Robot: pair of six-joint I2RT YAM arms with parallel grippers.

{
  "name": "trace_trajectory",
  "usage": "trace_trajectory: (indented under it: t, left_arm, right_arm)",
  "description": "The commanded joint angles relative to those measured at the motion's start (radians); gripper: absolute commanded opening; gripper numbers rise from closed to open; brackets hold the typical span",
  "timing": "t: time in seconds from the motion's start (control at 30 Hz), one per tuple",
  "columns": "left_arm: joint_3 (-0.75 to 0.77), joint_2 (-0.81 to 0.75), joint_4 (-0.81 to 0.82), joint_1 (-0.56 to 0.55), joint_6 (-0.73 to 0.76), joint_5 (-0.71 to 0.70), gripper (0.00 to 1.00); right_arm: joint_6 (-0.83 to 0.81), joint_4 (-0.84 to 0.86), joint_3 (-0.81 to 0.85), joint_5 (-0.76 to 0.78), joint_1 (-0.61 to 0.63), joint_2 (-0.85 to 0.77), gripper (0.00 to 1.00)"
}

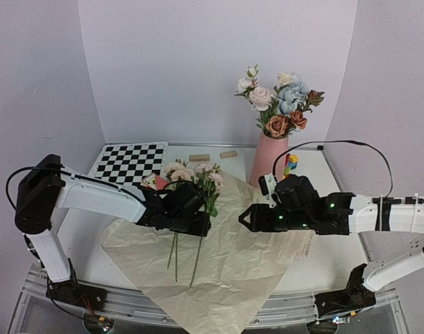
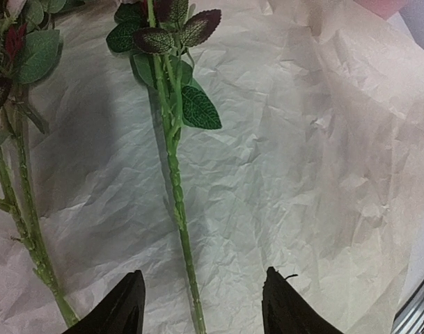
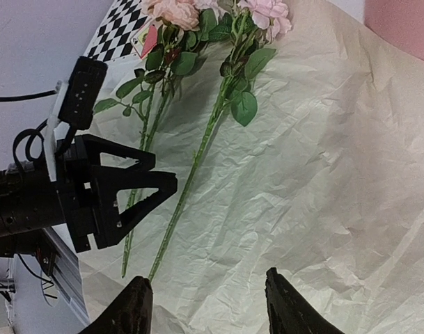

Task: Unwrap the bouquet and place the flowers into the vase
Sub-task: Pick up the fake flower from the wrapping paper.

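Crinkled tan paper [image 1: 246, 264] bears knobbly stems [image 2: 175, 181] (leafy); left claw [image 2: 202, 273], right claw [image 3: 207, 276] gape.

The white table [image 1: 330, 264] before me carried a spread sheet of crinkled tan paper [image 1: 246, 278], a checkerboard [image 1: 128, 162], two wooden blocks [image 1: 199, 157], the pink vase [image 1: 269, 161] and colourful toy blocks [image 1: 290, 165] beside it.

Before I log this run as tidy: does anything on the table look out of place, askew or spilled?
Only the paper: it lies spread and crumpled, its near corner hanging over the front edge of the table. Three flowers lie flat on it, not yet in the vase, which stands upright. Nothing spilled or broken.
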Motion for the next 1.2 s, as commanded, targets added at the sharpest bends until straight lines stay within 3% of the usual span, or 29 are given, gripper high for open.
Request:
trace_trajectory:
  t: [0.0, 0.43, 0.6, 0.87, 1.03, 1.17]
  left_arm:
    - [0.064, 0.066, -0.021, 0.021, -0.006, 0.025, 0.55]
    - [0.170, 0.191, -0.074, 0.045, -0.022, 0.008, 0.49]
    - [0.225, 0.235, -0.107, 0.059, -0.010, 0.033, 0.32]
    - [0.236, 0.256, -0.137, 0.061, -0.021, 0.026, 0.26]
    - [0.242, 0.253, -0.147, 0.061, -0.022, 0.021, 0.01]
    - [0.216, 0.154, -0.150, 0.059, -0.021, -0.017, 0.00]
  right_arm:
    - [-0.004, 0.020, -0.014, 0.046, 0.006, -0.009, 0.57]
    - [0.002, 0.017, -0.036, 0.062, 0.006, -0.018, 0.57]
    - [0.001, 0.016, -0.036, 0.065, 0.006, -0.012, 0.57]
    - [0.002, 0.014, -0.022, 0.062, 0.006, 0.000, 0.57]
    - [0.006, 0.012, -0.018, 0.058, 0.006, -0.003, 0.57]
    - [0.011, 0.011, -0.006, 0.052, 0.006, -0.006, 0.57]
